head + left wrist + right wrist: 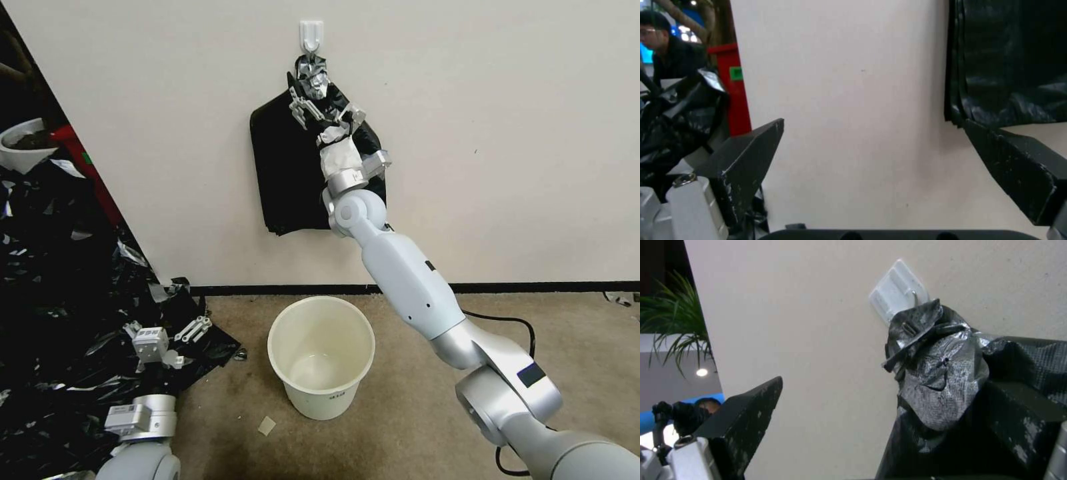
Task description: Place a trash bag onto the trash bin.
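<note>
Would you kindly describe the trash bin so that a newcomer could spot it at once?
Start at the white wall, where a stack of black bags hangs from a hook, and drop straight down to the carpet. There stands the trash bin, a round cream-white bucket, open, empty and unlined. Unlike the white pot at far left, it holds nothing dark and sits clear of the black plastic heap.

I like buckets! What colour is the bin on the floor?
Cream-white; the trash bin shows best in the head view.
</note>
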You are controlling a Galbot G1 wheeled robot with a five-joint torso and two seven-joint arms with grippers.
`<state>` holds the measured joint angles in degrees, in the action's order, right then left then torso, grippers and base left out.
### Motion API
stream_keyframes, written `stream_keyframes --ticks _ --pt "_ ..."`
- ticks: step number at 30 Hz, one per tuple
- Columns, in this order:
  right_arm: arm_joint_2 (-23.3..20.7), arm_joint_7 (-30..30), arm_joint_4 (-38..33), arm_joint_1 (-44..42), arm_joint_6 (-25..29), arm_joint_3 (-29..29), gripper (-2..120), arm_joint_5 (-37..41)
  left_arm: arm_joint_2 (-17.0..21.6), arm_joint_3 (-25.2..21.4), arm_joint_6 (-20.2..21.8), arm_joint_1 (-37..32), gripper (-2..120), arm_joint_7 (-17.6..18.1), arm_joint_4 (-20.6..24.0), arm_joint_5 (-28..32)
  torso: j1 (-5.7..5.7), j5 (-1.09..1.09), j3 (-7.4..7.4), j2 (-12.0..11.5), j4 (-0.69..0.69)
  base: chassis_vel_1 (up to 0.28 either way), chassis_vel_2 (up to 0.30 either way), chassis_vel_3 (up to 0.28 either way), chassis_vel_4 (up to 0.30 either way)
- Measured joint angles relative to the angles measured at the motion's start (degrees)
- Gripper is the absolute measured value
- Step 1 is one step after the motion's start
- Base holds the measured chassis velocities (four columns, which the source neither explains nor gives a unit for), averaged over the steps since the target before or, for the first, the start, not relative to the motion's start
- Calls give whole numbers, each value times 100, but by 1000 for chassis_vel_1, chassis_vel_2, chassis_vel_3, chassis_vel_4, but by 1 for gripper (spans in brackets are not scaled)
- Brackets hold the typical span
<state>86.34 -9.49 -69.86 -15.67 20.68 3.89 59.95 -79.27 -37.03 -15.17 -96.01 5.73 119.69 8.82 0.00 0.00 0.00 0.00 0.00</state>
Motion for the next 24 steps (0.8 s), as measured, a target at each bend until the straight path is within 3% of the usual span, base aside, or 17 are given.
stream_keyframes --ticks 11,24 --pt "-15 -159 -247 -136 13 -2 100 165 -6 55 -34 58 100 13 -144 -76 0 0 0 0 0 0 0 0 0" --pt "188 -270 297 143 2 -56 100 300 -103 134 -112 -3 100 41 -203 -366 0 0 0 0 1 0 0 0 0"
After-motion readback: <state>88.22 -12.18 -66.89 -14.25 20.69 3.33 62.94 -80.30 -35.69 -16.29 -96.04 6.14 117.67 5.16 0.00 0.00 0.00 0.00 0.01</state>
